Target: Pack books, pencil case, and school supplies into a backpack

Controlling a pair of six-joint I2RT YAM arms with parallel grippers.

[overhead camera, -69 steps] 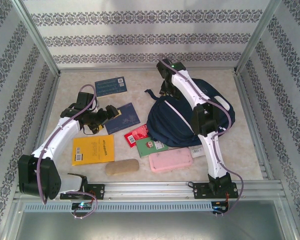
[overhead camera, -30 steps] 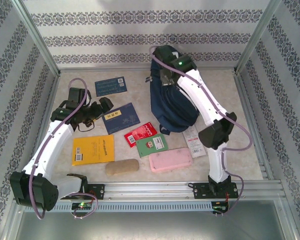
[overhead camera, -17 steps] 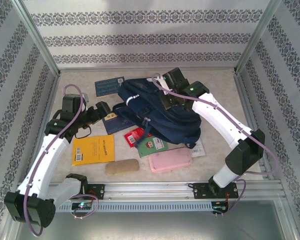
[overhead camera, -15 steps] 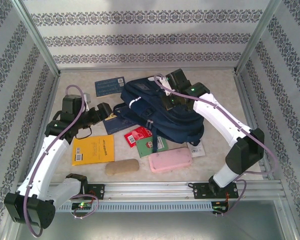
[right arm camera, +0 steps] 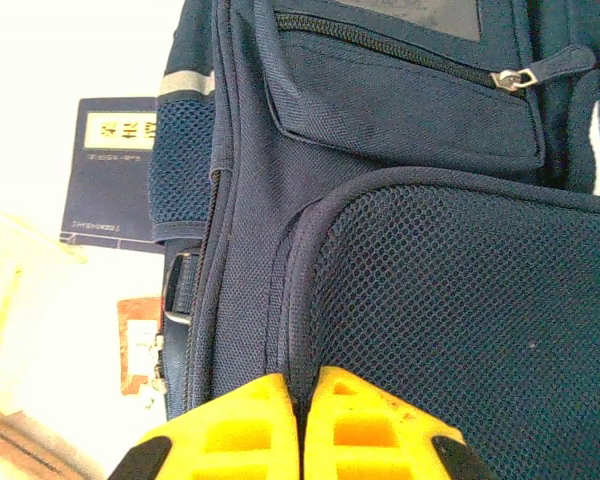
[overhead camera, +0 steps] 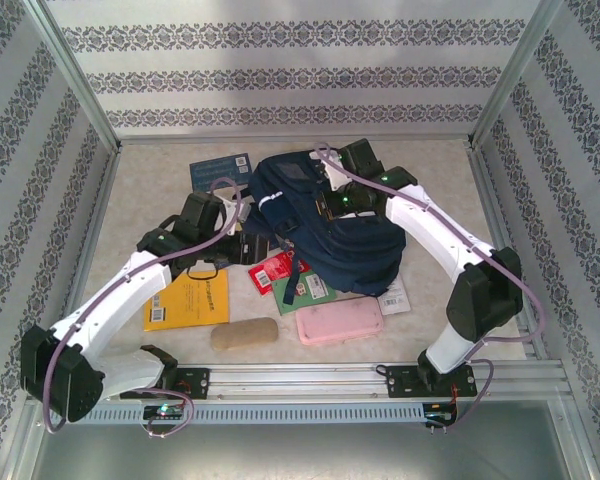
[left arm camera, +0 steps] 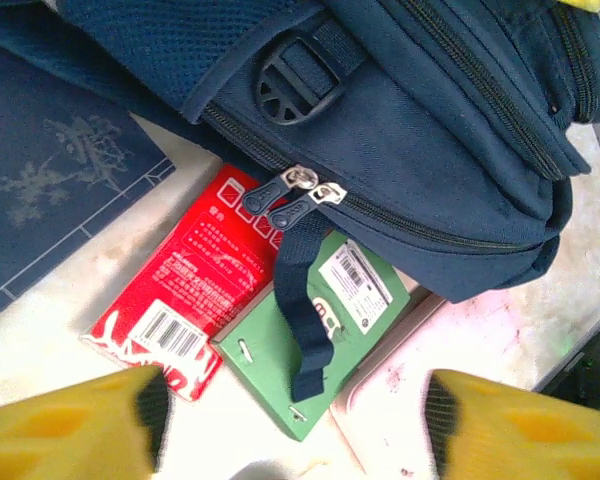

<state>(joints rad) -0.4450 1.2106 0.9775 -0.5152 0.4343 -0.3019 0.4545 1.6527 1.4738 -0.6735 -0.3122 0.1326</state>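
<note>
Patterned walls box in a pale marbled table (overhead camera: 150, 180). From above, I see the backpack (overhead camera: 345, 240) lying mid-table, covering part of the red packet (overhead camera: 273, 268) and the green book (overhead camera: 305, 292). The right gripper (overhead camera: 332, 200) is on its top and the left gripper (overhead camera: 248, 246) at its left edge.

On the left wrist, my jaws stand apart and empty, facing the zipper pulls (left arm camera: 298, 190).

On the right wrist, the fingers are pinched shut on a backpack seam.

My worry is catching the dangling strap (left arm camera: 300, 330) or the packet instead of a pull, or that thin pinch slipping.
</note>
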